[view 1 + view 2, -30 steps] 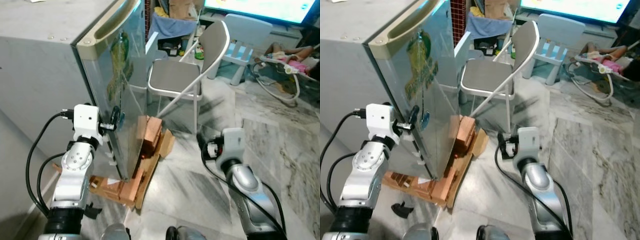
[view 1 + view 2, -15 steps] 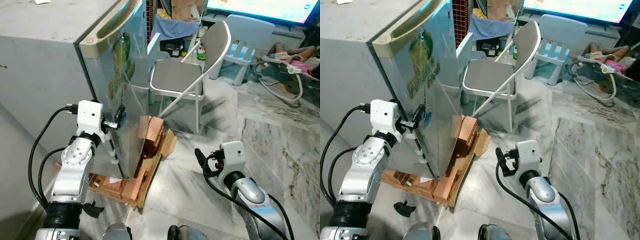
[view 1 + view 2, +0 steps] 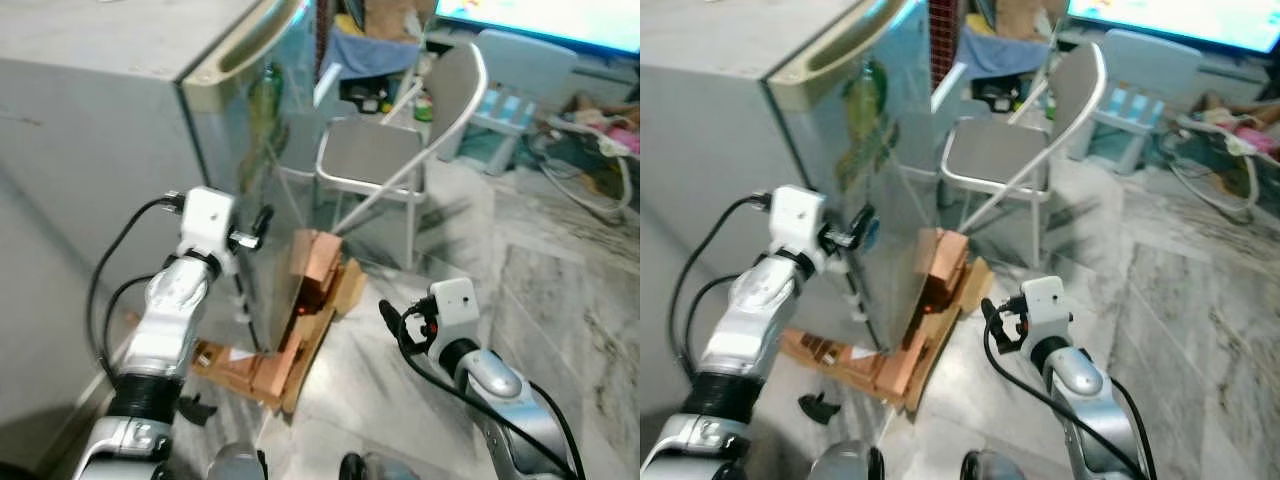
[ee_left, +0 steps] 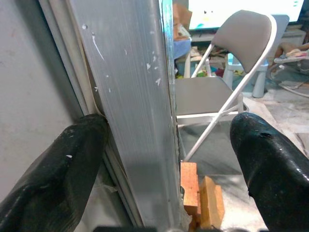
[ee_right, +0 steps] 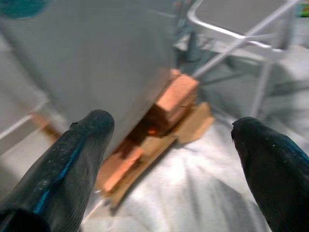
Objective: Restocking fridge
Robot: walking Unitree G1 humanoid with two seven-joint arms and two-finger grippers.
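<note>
1. Your left pincer point(image 4: 164, 159) stands wide open at the free vertical edge of the fridge door point(image 4: 130, 96). In the left wrist view one finger point(image 4: 53, 169) sits on the gasket side, in the gap between door and fridge body point(image 3: 90, 150); the other finger point(image 4: 270, 169) hangs off the door's outer face. The edge lies between them, nearer the first finger; you cannot tell whether it touches.
2. The fridge fills the left of the head views, its silver door carrying a green sticker point(image 3: 865, 125) and a long recessed handle point(image 3: 245, 45) along the top.
3. Under the fridge, bricks and wood blocks point(image 3: 290, 345) prop up its base, and a small black piece point(image 3: 818, 407) lies on the floor beside them.
4. Beyond the door, a grey folding chair point(image 3: 400, 150) stands close to the door's swing side, with cluttered boxes and a blue cloth point(image 3: 365, 50) behind it.
5. Your right pincer point(image 5: 174, 159) is spread wide and holds nothing; it hangs low over the marble floor point(image 3: 1200, 300), well apart from the door, pointing toward the brick base.
6. At far right sit a pale blue child's chair point(image 3: 515, 75) and a screen point(image 3: 1180, 20).
</note>
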